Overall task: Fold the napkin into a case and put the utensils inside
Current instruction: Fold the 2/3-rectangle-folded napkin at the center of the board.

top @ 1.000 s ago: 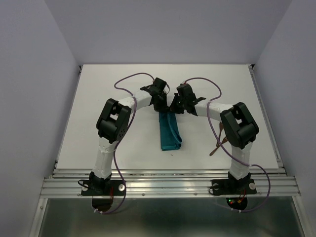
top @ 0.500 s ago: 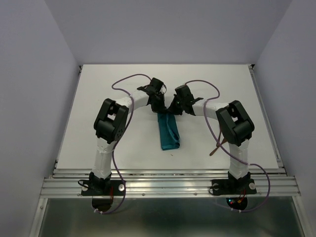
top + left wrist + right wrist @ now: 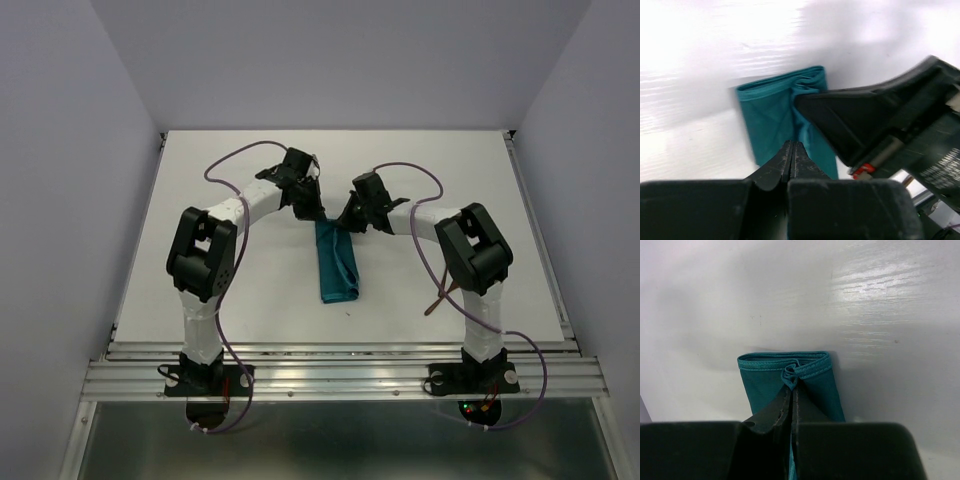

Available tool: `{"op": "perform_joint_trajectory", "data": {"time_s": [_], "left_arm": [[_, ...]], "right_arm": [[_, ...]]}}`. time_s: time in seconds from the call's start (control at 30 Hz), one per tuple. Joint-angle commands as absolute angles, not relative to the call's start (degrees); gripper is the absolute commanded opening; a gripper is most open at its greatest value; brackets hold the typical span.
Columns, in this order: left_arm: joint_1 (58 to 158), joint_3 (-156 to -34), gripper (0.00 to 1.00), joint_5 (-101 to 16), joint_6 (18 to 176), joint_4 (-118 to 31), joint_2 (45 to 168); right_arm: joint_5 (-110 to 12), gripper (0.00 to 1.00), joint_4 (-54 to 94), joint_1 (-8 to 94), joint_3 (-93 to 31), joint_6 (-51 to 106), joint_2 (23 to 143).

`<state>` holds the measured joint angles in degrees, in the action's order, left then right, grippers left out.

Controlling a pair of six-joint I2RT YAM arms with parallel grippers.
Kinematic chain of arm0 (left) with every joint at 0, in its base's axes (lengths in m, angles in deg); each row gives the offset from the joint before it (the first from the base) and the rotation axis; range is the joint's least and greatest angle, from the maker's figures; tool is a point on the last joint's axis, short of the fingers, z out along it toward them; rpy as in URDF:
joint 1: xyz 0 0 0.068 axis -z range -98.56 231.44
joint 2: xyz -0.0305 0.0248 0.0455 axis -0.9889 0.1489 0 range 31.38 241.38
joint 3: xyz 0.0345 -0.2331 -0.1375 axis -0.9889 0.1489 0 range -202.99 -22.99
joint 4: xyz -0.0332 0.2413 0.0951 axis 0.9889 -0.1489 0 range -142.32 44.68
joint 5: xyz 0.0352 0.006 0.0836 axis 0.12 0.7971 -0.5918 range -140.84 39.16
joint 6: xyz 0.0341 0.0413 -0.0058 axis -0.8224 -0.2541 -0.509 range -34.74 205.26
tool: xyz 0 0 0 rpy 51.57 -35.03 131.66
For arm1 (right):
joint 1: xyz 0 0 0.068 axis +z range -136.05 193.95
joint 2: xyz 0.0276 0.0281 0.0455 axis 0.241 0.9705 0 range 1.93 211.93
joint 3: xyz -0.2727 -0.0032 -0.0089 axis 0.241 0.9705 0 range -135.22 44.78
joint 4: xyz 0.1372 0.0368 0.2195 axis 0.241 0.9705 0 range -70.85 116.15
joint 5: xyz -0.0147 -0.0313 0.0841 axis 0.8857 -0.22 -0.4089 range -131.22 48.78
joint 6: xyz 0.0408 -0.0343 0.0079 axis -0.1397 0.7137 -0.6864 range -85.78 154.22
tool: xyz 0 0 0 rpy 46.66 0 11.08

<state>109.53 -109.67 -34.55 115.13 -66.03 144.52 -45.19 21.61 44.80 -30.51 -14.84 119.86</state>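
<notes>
Nearest: utensils [image 3: 437, 298], reddish-brown, lying on the tabletop [image 3: 260, 310] well to the right of the napkin's near end, partly hidden behind the right arm and touched by nothing. Centre: napkin [image 3: 338, 270], teal, already folded to a narrow flat strip running away from the arm bases, with layered hems showing at one short end. At the napkin's far end: left pincer [image 3: 791, 144], fingers pressed together with tips over the cloth; whether a layer sits between them cannot be told. Just beside it: right pincer [image 3: 791, 386], fingers pressed together on a puckered hem, apparently pinching the napkin. Progress, as judged: folding looks mostly done, with the case being finished or opened. Loading both utensils remains.
</notes>
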Motion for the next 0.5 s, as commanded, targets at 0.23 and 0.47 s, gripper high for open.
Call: {"op": "perform_joint_trajectory", "data": {"time_s": [0.23, 0.47], "left_arm": [[106.7, -108.0, 0.0, -34.5, 114.0, -64.8, 147.6], [106.7, -106.7, 0.0, -33.1, 114.0, -63.5, 147.8]], "right_arm": [[-43.8, 0.01, 25.4, 45.7, -31.5, -12.6, 121.1], [-43.9, 0.01, 25.7, 45.7, -31.8, -12.4, 121.3]]}}
